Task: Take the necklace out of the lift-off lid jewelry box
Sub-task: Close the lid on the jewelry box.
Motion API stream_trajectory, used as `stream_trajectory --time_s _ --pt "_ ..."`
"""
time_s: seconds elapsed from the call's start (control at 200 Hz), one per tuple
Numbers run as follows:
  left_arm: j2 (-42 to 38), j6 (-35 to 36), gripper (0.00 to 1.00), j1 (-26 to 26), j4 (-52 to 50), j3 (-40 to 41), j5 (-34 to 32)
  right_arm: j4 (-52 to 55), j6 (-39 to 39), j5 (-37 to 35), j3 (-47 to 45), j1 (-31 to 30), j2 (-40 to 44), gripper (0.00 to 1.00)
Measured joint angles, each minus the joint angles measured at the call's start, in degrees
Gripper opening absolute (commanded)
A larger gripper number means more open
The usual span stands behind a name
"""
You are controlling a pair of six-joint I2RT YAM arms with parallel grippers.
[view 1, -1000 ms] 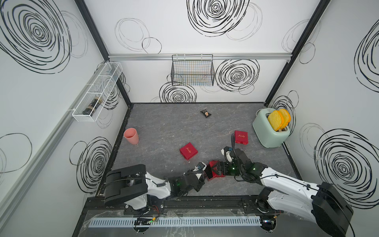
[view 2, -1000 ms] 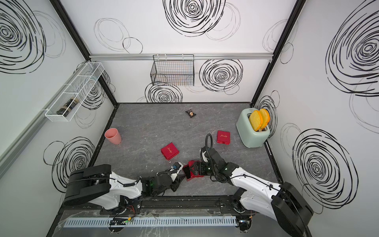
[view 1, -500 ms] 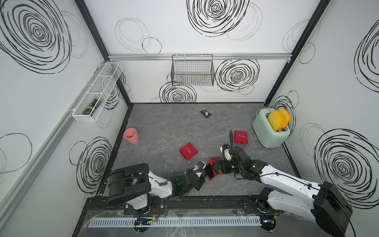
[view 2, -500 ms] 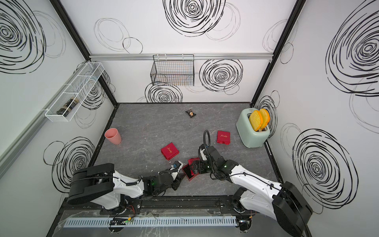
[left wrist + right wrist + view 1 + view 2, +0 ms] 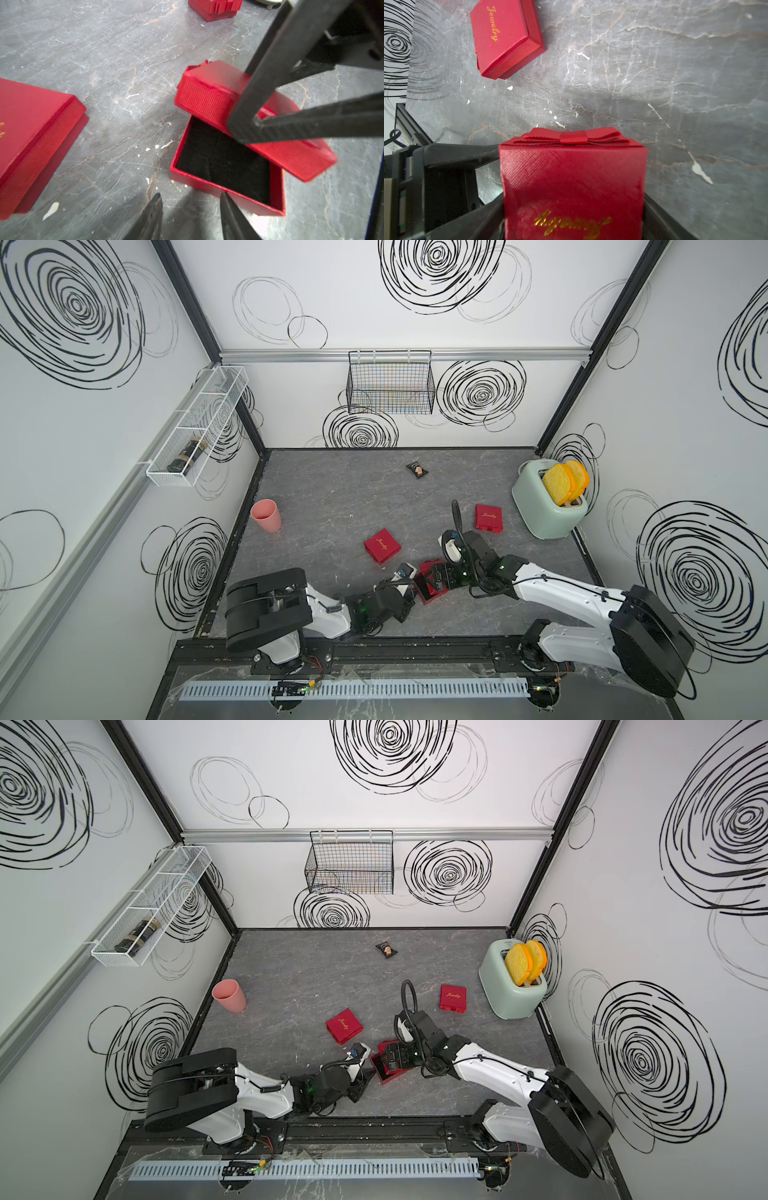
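A: None of the necklace shows on the black lining (image 5: 224, 164) of the box (image 5: 207, 186); the lid (image 5: 207, 99) hides part.

B: The right gripper (image 5: 574, 196) clasps that lid (tilted above); the left gripper (image 5: 191, 199) gapes, empty. A slip could drop it shut.

**Top pair:** one stereo head, high above the near edge, tilted steeply down toward the far wall; distant and wide. Both top views cover the whole grey marbled tabletop (image 5: 332, 497) (image 5: 291, 977) and the white swirl-marked walls (image 5: 353, 302).

**Left wrist camera:** very near and low, facing far-right across the open red box base (image 5: 224, 164) with black lining and the tilted red ribbed lid (image 5: 207, 99).

**Right wrist camera:** very near, above that lid (image 5: 571, 176), facing left and down.

**Shared by wrist views:** the lid; the flat red box with gold script (image 5: 31, 135) (image 5: 504, 37).
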State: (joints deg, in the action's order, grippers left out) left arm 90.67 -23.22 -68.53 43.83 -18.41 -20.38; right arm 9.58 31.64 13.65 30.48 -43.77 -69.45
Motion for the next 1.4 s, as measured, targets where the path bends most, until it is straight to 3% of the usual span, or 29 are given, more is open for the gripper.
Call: stream_trajectory --time_s 0.575,0.81,1.171,1.396 --pt "2.0 -0.2 0.48 3.3 4.1 1.0 2.0 -0.2 -4.1 1.2 1.2 -2.3 -3.2 0.91" --pt "2.7 -0.2 0.48 3.5 4.1 1.6 2.2 -0.3 -5.2 -0.5 2.8 -4.9 -6.4 1.00" --pt "2.8 -0.2 0.48 3.7 4.6 2.5 2.2 -2.7 -3.9 1.1 2.2 -4.6 -3.8 1.00" --pt "2.8 -0.2 0.48 3.7 4.8 2.7 2.2 -6.3 -2.1 3.7 0.3 -2.7 -1.9 0.91"
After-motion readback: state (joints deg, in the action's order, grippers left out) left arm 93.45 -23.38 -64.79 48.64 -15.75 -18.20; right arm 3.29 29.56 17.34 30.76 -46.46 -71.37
